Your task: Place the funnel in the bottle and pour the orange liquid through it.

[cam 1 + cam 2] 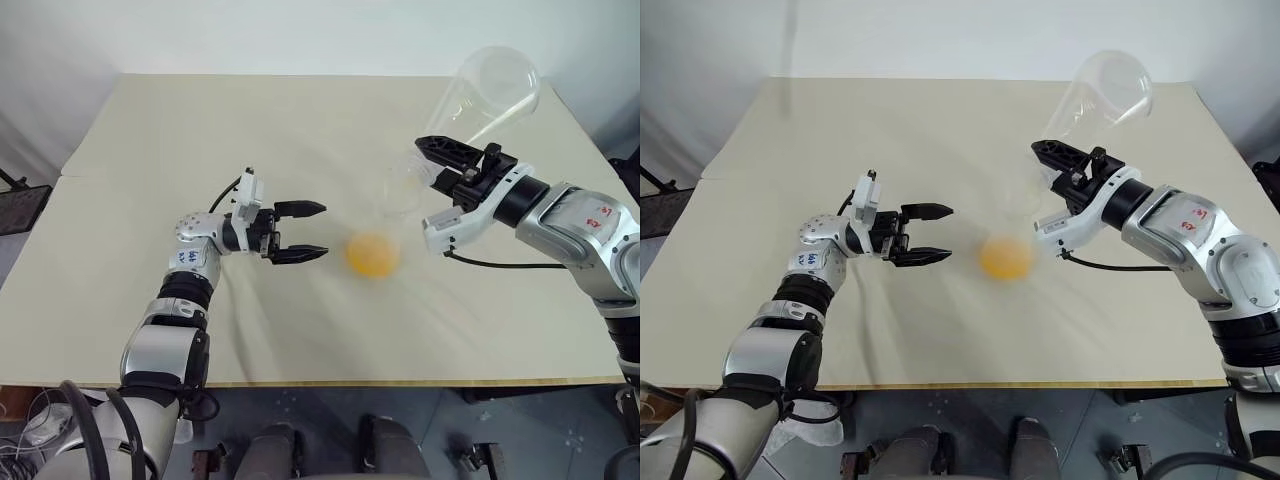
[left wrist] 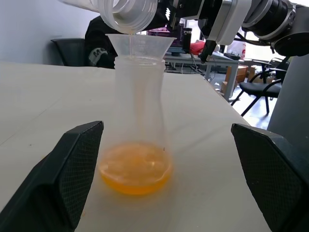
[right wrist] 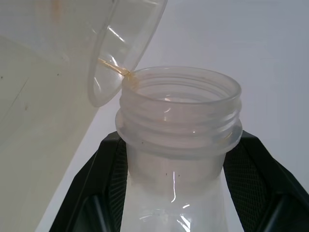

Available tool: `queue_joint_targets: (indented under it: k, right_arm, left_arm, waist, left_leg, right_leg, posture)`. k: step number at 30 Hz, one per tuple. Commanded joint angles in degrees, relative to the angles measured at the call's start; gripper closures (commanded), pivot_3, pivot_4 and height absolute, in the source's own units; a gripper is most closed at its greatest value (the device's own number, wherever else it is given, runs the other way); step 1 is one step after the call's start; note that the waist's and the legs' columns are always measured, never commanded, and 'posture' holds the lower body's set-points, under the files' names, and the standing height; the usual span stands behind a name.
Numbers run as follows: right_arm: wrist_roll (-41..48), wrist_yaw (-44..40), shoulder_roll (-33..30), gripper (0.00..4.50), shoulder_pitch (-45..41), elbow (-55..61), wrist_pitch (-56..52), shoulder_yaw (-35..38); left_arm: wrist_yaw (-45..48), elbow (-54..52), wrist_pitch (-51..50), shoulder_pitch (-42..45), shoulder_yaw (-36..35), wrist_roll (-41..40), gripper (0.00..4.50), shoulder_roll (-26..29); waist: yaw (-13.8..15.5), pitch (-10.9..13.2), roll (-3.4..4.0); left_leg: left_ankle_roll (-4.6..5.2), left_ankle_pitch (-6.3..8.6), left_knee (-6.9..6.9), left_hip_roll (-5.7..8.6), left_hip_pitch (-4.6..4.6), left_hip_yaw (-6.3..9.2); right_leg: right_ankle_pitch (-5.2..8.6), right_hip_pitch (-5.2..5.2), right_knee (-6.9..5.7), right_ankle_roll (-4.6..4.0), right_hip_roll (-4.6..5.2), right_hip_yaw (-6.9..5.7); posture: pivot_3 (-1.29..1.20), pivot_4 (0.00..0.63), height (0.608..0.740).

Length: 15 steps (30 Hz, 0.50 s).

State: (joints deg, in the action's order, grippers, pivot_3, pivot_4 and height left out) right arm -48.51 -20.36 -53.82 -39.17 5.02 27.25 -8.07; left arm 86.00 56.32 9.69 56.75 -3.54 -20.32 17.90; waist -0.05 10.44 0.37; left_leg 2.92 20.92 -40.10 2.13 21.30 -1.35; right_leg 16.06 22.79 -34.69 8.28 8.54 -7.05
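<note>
Bright orange liquid (image 2: 135,169) pools in the frosted whitish bottle (image 2: 137,106) on a beige table (image 1: 300,130).

We see a matt, smooth beige table (image 1: 150,200). On it stands a frosted plastic bottle (image 2: 137,121) with a thin, clear plastic funnel (image 2: 140,44) in its neck. A glossy, clear plastic flask (image 1: 490,95) shows threaded ridges. Black fingers (image 2: 72,169) have dimpled, matt pads.

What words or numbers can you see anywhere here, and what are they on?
Blue marks on the left arm's wrist sticker: too small to read.
Red marks on the right arm's white forearm patch: too blurred to read.
The bottle, funnel and tilted flask carry no readable writing.
</note>
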Motion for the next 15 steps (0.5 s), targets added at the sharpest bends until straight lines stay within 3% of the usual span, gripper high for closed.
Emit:
queue_joint_targets:
  k: [1,15]
  right_arm:
    - [-0.2,1.4,-1.6,2.08,-1.9,0.7,0.6,2.1]
    - [-0.5,2.7,-3.3,2.08,-3.1,-2.3,4.1,1.4]
  left_arm:
    - [3.5,-1.6,-0.1,1.4,-0.8,-0.7,0.0,0.4]
    - [3.3,-0.4,1.0,1.7,-1.1,-0.7,0.0,-0.6]
  waist:
    - [0.0,0.0,0.0]
    - [-0.1,0.0,0.0]
  left_leg:
    - [0.0,0.0,0.0,0.0,0.0,0.0]
    - [0.0,0.0,0.0,-0.01,0.0,-0.02]
  right_leg:
    - [0.0,0.0,0.0,0.0,0.0,0.0]
    - [0.0,0.0,0.01,0.0,0.0,0.0]
  posture:
    - [0.0,0.15,0.74]
    - [0.0,0.15,0.74]
